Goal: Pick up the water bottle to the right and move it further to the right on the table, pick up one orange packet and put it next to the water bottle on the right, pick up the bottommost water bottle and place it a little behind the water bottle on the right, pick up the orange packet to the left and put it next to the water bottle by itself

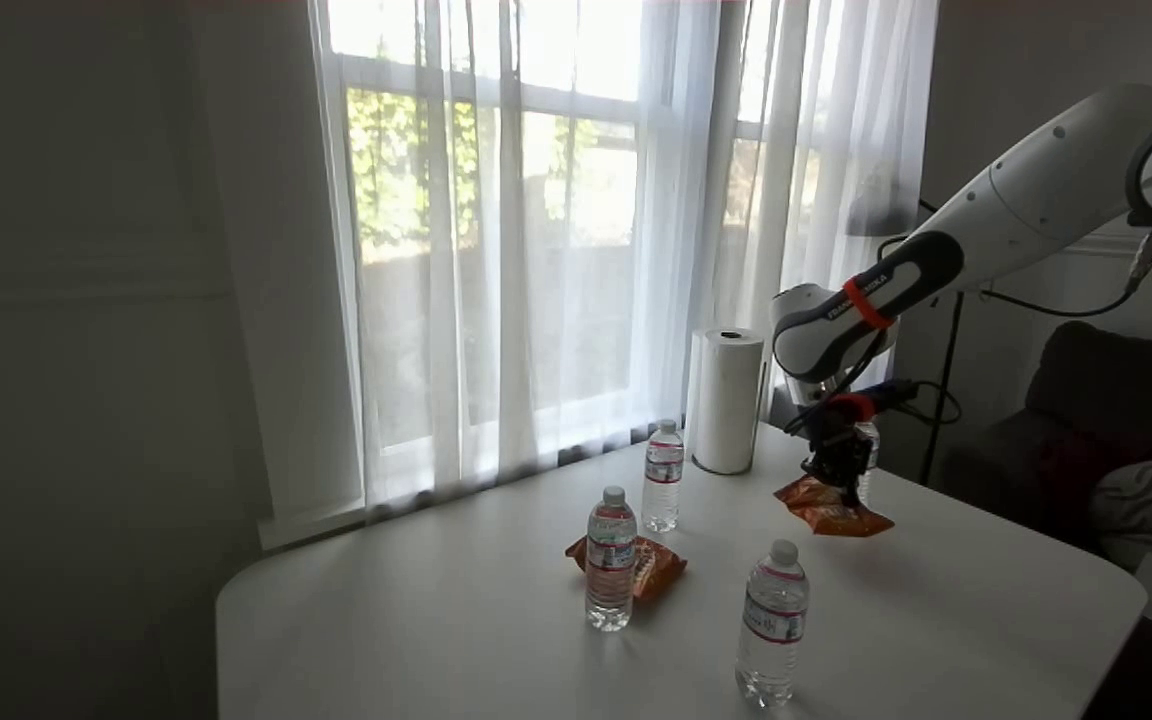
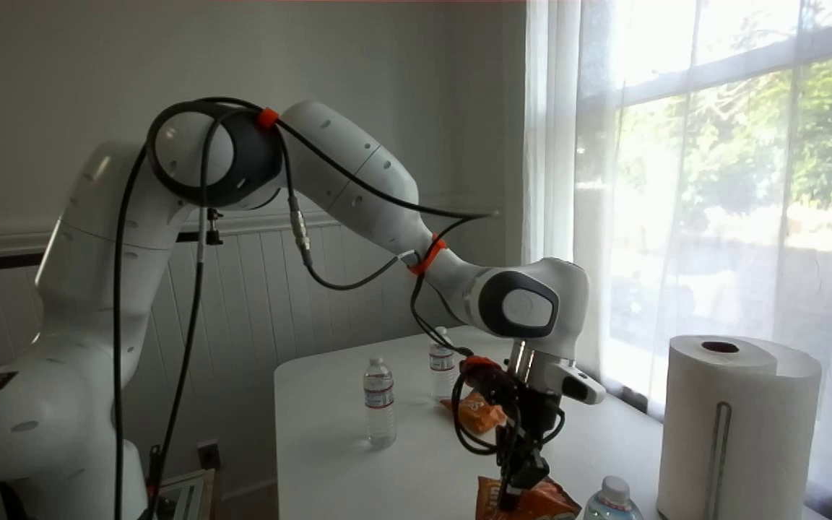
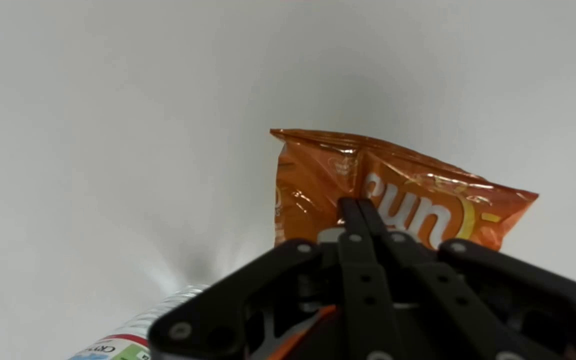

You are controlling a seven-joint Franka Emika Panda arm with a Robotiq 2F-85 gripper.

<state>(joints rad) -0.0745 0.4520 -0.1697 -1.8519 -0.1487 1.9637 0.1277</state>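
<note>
My gripper (image 3: 363, 202) is shut on a crinkled orange packet (image 3: 418, 200), pinched near its middle. The held packet shows in both exterior views (image 1: 831, 508) (image 2: 542, 502); its height above the white table (image 1: 386, 630) is hard to tell. A water bottle (image 1: 868, 465) stands just behind the gripper, partly hidden; its label shows in the wrist view (image 3: 118, 340). Another bottle (image 1: 774, 625) stands at the near side. A bottle (image 1: 611, 560) stands in front of a second orange packet (image 1: 658, 570) lying on the table. A further bottle (image 1: 663, 475) stands behind that packet.
A paper towel roll (image 1: 726, 400) stands upright by the window edge, and it is large in an exterior view (image 2: 734, 433). Sheer curtains (image 1: 536, 250) hang along the table's window side. The arm (image 2: 358, 180) reaches over the table, with loose cables beside the wrist.
</note>
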